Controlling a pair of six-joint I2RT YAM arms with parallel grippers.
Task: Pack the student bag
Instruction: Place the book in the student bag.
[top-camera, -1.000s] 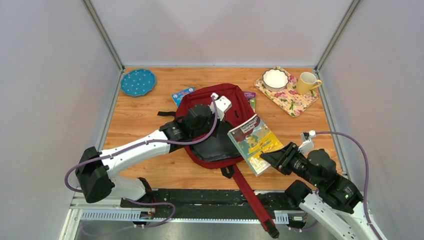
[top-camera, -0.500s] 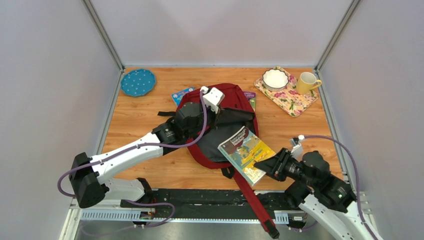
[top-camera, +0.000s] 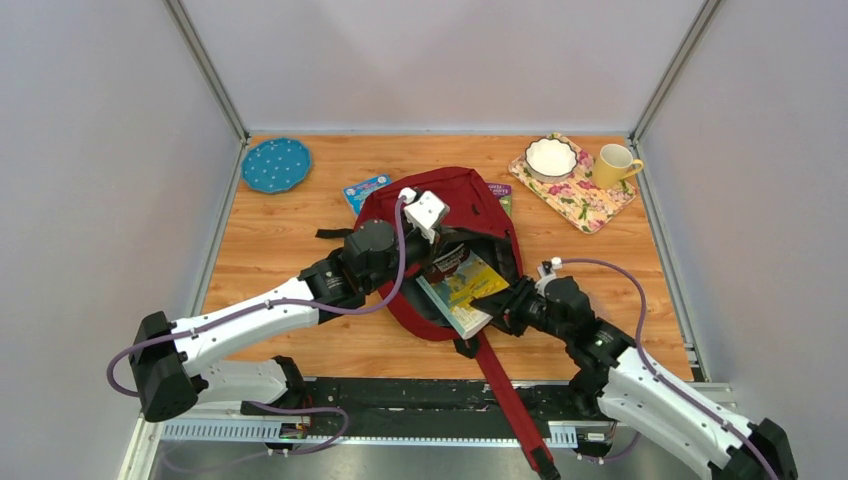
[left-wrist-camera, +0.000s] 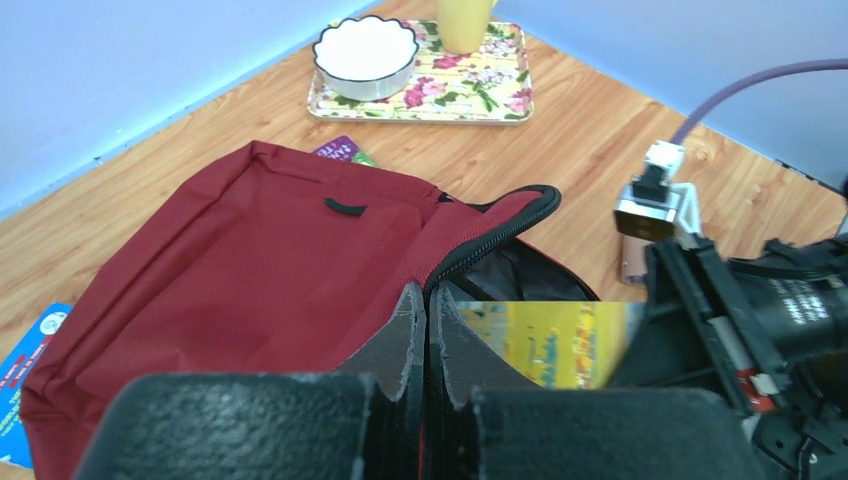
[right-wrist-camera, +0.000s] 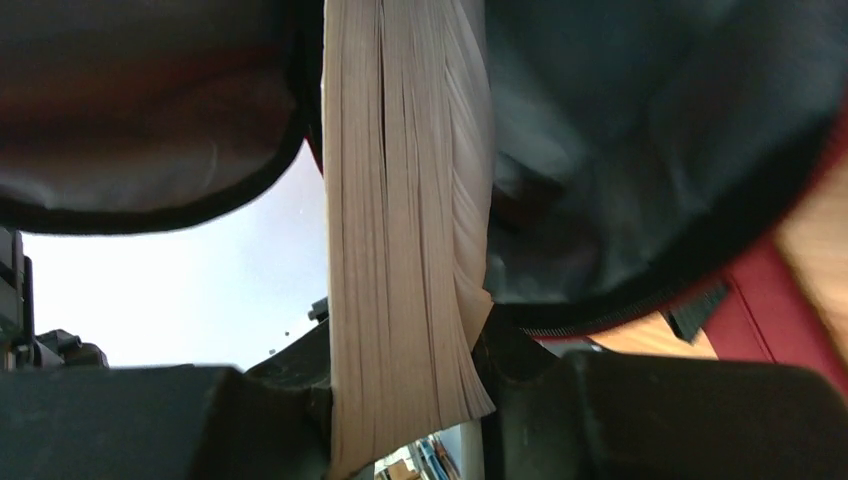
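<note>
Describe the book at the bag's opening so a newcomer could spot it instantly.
Find the dark red student bag mid-table. At its open mouth, the right gripper holds a thick book. Unlike the blue booklet and purple booklet lying by the bag's far end, its cover is yellow and teal.

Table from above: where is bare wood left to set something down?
Bare: the back strip between blue plate and floral tray; the left side in front of the plate, beside the backpack. Crowded: the middle, around its mouth and the book.

Left gripper (left-wrist-camera: 427, 320) jaws pinched on zipper edge of dark red fabric backpack (left-wrist-camera: 250, 260); yellow-covered book (left-wrist-camera: 545, 345) in opening; floral tray (left-wrist-camera: 495, 92) behind on wooden counter (left-wrist-camera: 590, 140).
</note>
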